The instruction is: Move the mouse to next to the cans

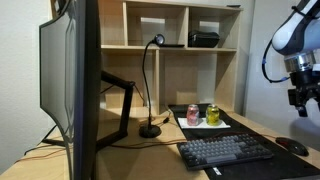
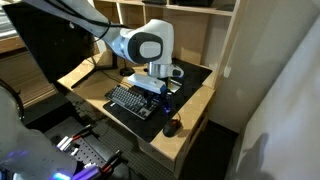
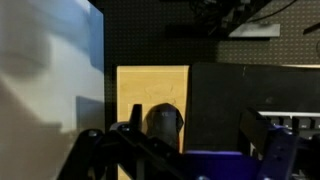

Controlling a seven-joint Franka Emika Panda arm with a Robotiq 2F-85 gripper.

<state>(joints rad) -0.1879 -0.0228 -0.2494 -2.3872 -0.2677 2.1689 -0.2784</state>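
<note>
Hovering above mouse (image 3: 165,122), jaws spread wide, empty, touching nothing.

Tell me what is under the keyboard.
A black desk mat lies under the keyboard, spreading past it on the wooden desk. The keyboard covers whatever else may be beneath it.

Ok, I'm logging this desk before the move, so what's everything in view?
keyboard: one, dark grey, on dark mat
mouse: one, black, on bare wood beside mat
cans: two, pinkish-red and yellow-green, behind keyboard
monitor: one, black, desk end opposite mouse
gooseneck stand: one, black, between monitor and cans
box: one, black, on wooden shelf
arm: one, white, above desk
end effector: one, dark, open, above mouse
</note>
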